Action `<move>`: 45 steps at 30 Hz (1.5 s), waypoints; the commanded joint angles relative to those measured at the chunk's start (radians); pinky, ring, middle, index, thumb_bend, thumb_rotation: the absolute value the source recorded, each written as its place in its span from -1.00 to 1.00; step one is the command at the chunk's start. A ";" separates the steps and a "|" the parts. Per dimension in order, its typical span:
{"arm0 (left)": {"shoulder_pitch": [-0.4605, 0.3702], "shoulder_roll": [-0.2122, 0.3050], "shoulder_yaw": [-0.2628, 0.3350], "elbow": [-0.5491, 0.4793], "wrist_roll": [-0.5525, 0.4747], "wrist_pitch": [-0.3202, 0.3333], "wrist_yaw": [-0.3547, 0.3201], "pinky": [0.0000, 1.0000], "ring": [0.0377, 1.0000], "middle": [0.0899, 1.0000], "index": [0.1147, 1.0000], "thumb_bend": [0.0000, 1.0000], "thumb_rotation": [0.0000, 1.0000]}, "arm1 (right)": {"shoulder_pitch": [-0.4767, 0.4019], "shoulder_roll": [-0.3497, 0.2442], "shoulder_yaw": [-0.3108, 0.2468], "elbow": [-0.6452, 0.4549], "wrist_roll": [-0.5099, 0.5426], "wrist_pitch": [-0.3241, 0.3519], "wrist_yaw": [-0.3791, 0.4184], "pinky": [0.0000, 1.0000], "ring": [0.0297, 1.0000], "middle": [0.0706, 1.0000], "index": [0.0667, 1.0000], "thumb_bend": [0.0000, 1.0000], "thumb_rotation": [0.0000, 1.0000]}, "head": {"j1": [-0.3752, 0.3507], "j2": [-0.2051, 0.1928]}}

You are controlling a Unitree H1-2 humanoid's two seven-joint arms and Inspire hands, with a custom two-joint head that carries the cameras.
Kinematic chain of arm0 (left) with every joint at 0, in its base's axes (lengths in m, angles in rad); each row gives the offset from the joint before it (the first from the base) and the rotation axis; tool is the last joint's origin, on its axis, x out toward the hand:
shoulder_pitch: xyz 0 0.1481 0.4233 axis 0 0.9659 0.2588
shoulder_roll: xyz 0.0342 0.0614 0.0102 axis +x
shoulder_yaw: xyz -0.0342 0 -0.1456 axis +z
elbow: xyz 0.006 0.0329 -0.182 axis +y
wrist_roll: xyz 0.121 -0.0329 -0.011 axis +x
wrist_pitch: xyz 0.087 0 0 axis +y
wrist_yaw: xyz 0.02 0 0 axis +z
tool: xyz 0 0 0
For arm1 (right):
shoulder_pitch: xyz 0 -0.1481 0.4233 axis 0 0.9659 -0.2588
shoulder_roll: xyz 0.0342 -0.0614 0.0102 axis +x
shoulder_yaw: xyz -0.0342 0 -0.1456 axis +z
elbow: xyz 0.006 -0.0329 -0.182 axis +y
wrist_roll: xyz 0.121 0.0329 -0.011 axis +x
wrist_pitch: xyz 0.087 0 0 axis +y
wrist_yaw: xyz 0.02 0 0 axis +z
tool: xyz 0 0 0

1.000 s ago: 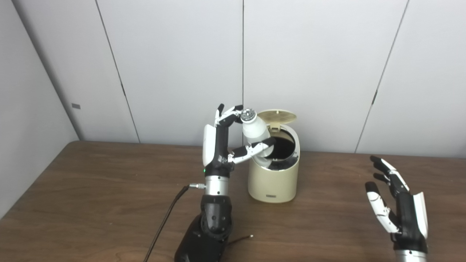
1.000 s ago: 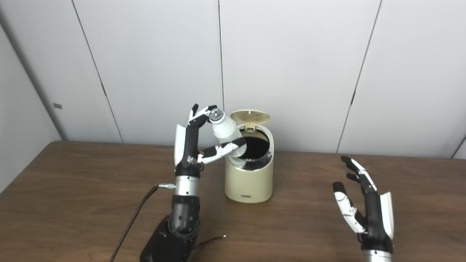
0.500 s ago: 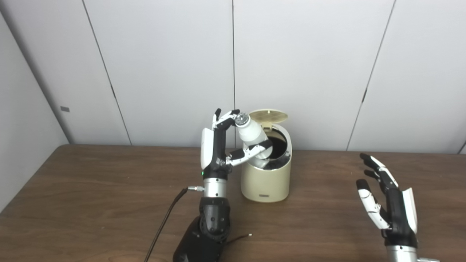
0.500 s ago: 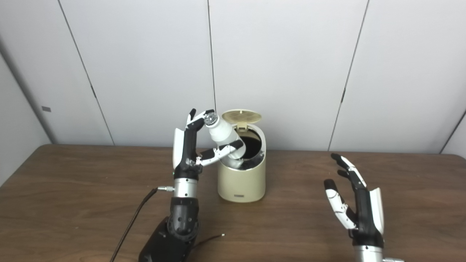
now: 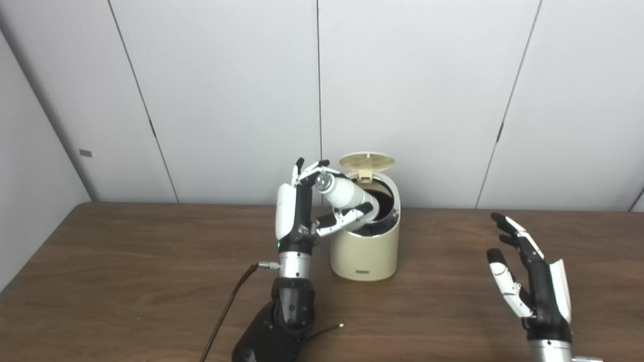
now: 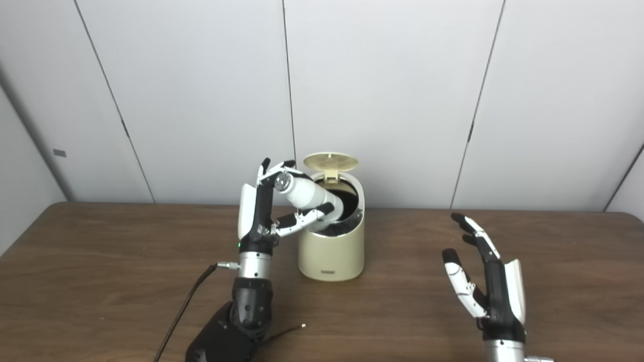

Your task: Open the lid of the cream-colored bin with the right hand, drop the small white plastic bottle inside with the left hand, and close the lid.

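Observation:
The cream-colored bin (image 5: 365, 251) stands near the middle of the brown table, its round lid (image 5: 366, 162) tipped up at the back and its dark mouth showing. My left hand (image 5: 302, 211) is raised just left of the bin and is shut on the small white plastic bottle (image 5: 346, 194). The bottle lies tilted, silver cap toward the hand, its base over the bin's mouth. My right hand (image 5: 528, 274) hovers open at the right, palm turned inward, fingers spread, well away from the bin.
A black cable (image 5: 229, 306) runs from the left wrist down to the front edge of the table (image 5: 126, 281). A thin wire end (image 5: 329, 329) lies beside the left forearm. Grey wall panels stand close behind the bin.
The camera has shifted, moving the whole scene left. The bottle has tipped further over, lying flatter with its base lower in the bin's mouth. The right hand stays open.

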 commanded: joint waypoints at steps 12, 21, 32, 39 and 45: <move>-0.091 0.050 -0.138 0.068 0.097 -0.023 0.184 1.00 0.48 -0.18 -0.13 0.05 -1.00 | 0.059 0.043 0.020 0.037 0.004 -0.027 -0.010 0.49 0.67 0.68 0.58 -0.59 0.65 | 0.001 0.004; -0.076 0.072 -0.163 0.027 -0.023 -0.023 0.091 1.00 0.60 -0.10 -0.17 0.04 -0.92 | 0.059 0.043 0.022 0.035 0.001 -0.023 -0.009 0.53 0.68 0.69 0.59 -0.57 0.66 | 0.003 0.002; -0.069 0.079 -0.147 0.018 -0.067 -0.023 0.034 1.00 0.67 -0.02 -0.08 1.00 0.41 | 0.054 0.043 0.022 0.044 -0.010 -0.023 -0.015 0.57 0.69 0.68 0.59 -0.59 0.63 | 0.005 0.000; -0.066 0.074 -0.131 0.015 -0.079 -0.023 0.018 1.00 0.68 -0.01 -0.08 1.00 0.39 | 0.051 0.043 0.022 0.048 -0.006 -0.029 -0.014 0.57 0.69 0.68 0.59 -0.57 0.65 | 0.005 -0.003; -0.063 0.071 -0.119 0.011 -0.085 -0.023 0.005 1.00 0.68 -0.01 -0.08 1.00 0.36 | 0.050 0.043 0.022 0.052 -0.005 -0.032 -0.015 0.58 0.69 0.68 0.60 -0.57 0.65 | 0.004 -0.004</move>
